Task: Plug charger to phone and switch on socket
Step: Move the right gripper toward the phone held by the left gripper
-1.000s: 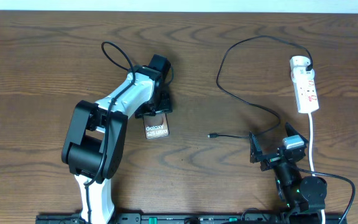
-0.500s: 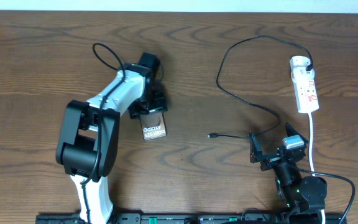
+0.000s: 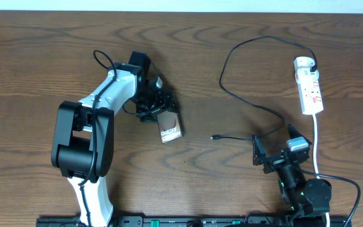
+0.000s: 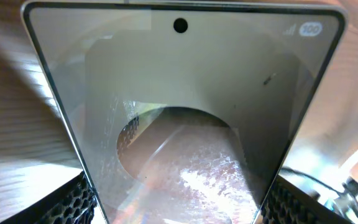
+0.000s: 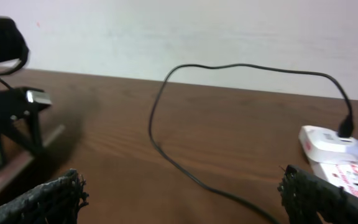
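Note:
My left gripper (image 3: 158,108) is shut on the bronze-brown phone (image 3: 170,127), which is held at a slant left of the table's middle with its lettering up. In the left wrist view the phone's glass screen (image 4: 179,93) fills the space between the jaws (image 4: 179,208). The thin black charger cable (image 3: 227,88) loops from the socket to its small connector tip (image 3: 213,137), lying free on the wood. The white socket strip (image 3: 311,88) lies at the far right. My right gripper (image 3: 277,147) is open and empty, just right of the tip; the cable (image 5: 166,149) runs ahead of it.
The socket's thick white cord (image 3: 316,142) runs down the right side past my right arm. The socket's end (image 5: 337,152) shows at the right of the right wrist view, with a pale wall behind the table. My left arm (image 3: 84,145) spans the left side.
My left gripper has turned and shifted with the phone. The phone has swung to a diagonal and moved slightly right. The right arm and the cable have not moved.

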